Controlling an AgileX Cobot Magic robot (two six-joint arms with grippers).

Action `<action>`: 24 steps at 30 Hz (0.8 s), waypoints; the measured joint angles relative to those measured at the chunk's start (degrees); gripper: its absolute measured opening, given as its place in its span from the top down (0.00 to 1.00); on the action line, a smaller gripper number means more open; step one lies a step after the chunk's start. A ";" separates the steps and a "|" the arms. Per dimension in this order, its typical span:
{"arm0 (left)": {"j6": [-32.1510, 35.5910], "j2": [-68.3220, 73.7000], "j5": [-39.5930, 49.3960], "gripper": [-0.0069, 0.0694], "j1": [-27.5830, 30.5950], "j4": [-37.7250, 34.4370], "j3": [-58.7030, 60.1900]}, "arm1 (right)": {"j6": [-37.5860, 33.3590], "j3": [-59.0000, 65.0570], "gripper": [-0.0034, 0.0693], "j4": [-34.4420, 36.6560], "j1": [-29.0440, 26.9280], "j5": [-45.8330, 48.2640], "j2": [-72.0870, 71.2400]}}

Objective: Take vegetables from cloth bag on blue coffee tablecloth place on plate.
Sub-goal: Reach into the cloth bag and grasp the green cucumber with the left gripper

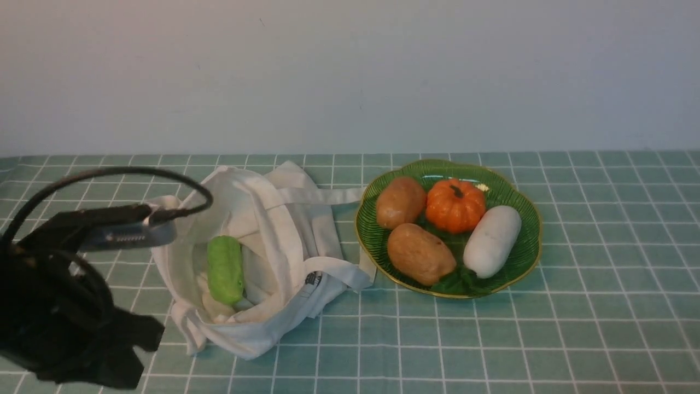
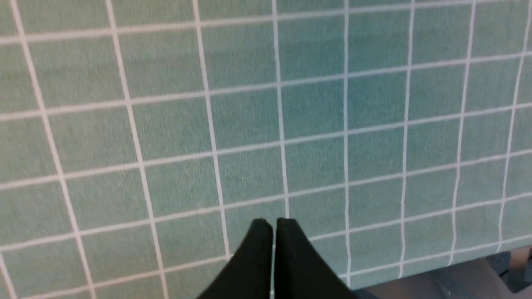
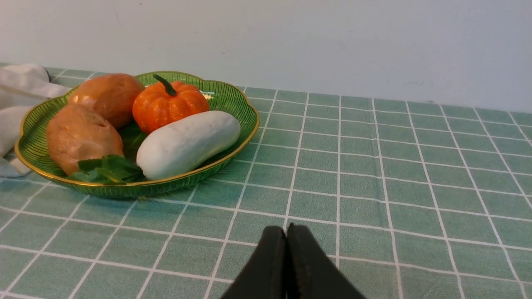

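vegetable (image 1: 225,269): smooth light-green oblong, lying inside the bag's open mouth | cloth bag (image 1: 284,219): off-white, slumped, strap reaching the plate's edge | plate (image 1: 525,257): dark green, scalloped gold rim, just right of bag | tablecloth (image 1: 547,339): teal, white grid, flat

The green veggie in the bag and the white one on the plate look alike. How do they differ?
Colour: the green vegetable is light green, the white vegetable chalky white. Place: the green vegetable lies inside the open cloth bag, partly sunk in its folds; the white vegetable lies fully exposed on the plate. Pose: the green vegetable points almost straight away in the front view; the white vegetable slants. Both are rounded oblongs lying flat.
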 joint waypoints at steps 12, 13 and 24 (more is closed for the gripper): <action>-7.34 12.03 -3.08 0.66 -0.11 0.17 -13.18 | 0.00 0.00 0.97 0.00 0.00 0.00 0.00; -7.77 13.84 -3.08 0.61 -0.43 0.17 -14.53 | 0.00 0.00 0.97 0.00 0.00 0.00 0.00; -10.03 29.35 -3.45 0.37 -7.05 6.31 -26.73 | 0.00 0.00 0.97 0.00 0.00 0.00 0.00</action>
